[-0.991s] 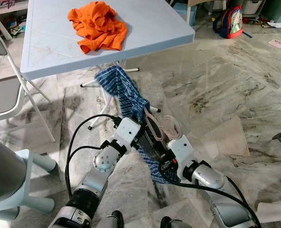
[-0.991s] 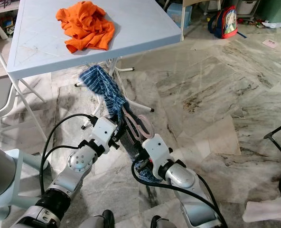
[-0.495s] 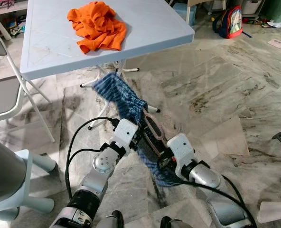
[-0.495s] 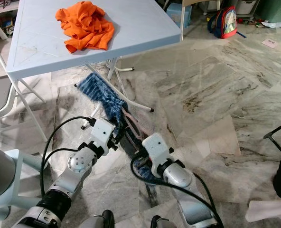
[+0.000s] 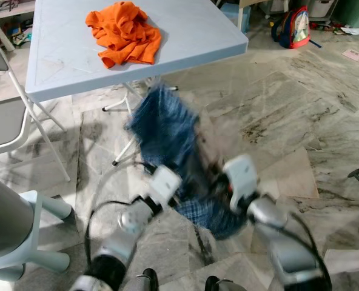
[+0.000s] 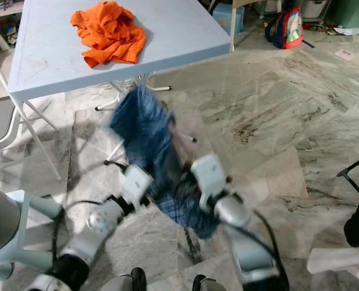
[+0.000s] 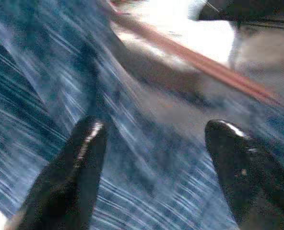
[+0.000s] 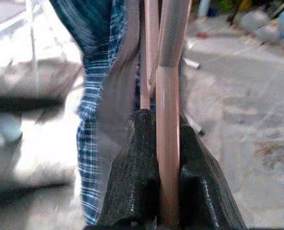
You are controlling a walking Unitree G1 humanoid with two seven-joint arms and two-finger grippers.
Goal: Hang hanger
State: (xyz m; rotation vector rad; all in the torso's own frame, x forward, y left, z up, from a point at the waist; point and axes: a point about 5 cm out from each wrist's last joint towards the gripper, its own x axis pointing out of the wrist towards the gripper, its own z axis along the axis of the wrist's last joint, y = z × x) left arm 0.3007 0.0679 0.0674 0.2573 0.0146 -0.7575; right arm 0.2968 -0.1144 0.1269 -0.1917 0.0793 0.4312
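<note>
A blue plaid garment (image 5: 167,130) hangs on a pink hanger (image 8: 167,96), held up over the marble floor in front of the table. My right gripper (image 8: 163,122) is shut on the hanger's rods, at the garment's right side (image 5: 231,182). At the garment's left side is my left gripper (image 7: 154,139), open, its two black fingertips (image 7: 87,139) apart in front of the blue cloth, with a pink hanger rod running beyond them. Both arms and the garment are motion-blurred in the eye views.
A light blue table (image 5: 197,42) stands ahead with an orange cloth (image 5: 125,33) on it. A folding chair (image 5: 3,121) and a grey stool (image 5: 10,224) are at the left. A backpack (image 5: 295,27) lies far right on the floor.
Both arms have swung quickly and are now blurred. The garment has flared out wider and higher between them. The right wrist has risen slightly.
</note>
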